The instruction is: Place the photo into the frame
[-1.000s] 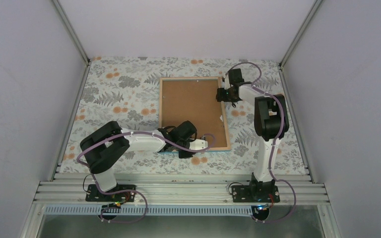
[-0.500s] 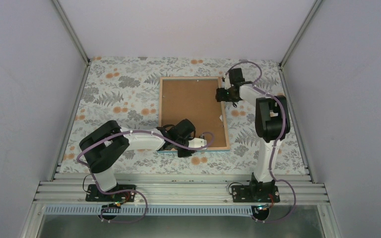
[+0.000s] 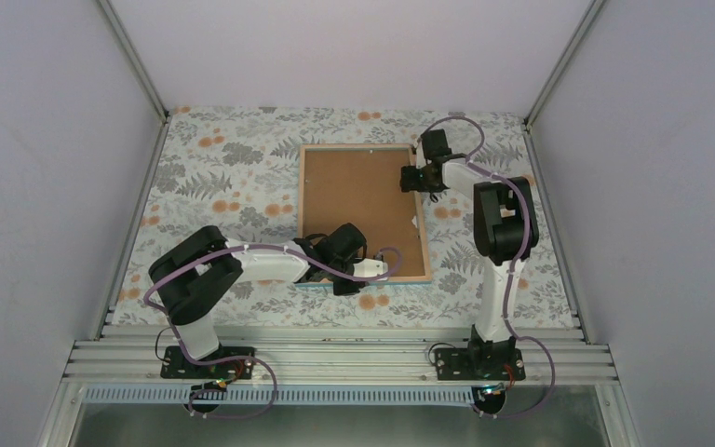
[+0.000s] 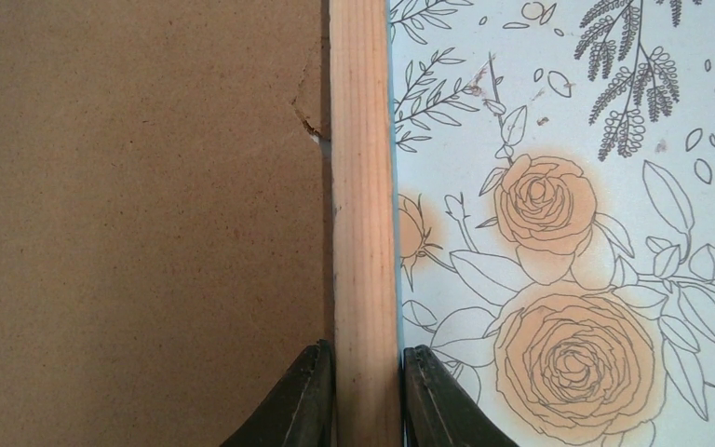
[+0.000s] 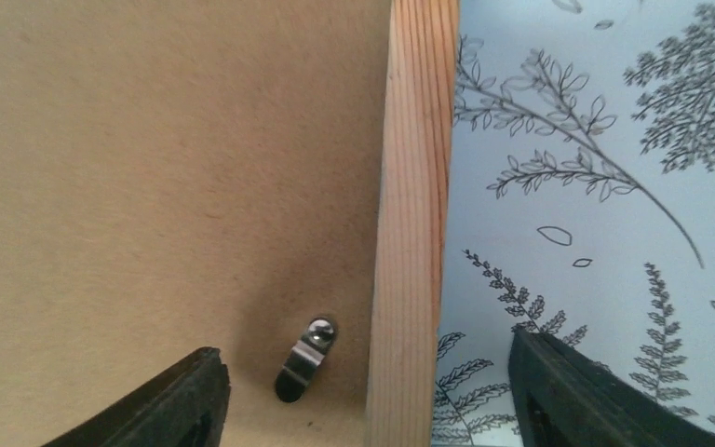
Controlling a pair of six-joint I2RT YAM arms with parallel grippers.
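Note:
The frame (image 3: pixel 363 146) lies face down on the flowered cloth, its brown backing board (image 3: pixel 354 196) up. The photo is not in view. My left gripper (image 3: pixel 364 278) is at the frame's near edge, close to the middle. In the left wrist view it (image 4: pixel 365 391) is shut on the light wooden rail (image 4: pixel 361 186), one finger on the backing board side and one on the cloth side. My right gripper (image 3: pixel 413 177) is at the frame's right edge. In the right wrist view it (image 5: pixel 365 358) is open and straddles the wooden rail (image 5: pixel 419 186), holding nothing.
A small metal retaining clip (image 5: pixel 303 365) sits on the backing board (image 5: pixel 168 168) beside the right rail, between my right fingers. The flowered tablecloth (image 3: pixel 223 158) surrounds the frame. Enclosure walls (image 3: pixel 65 186) stand on both sides and at the back.
My right gripper has shifted slightly left at the frame's right edge. My left arm keeps its hold on the near rail.

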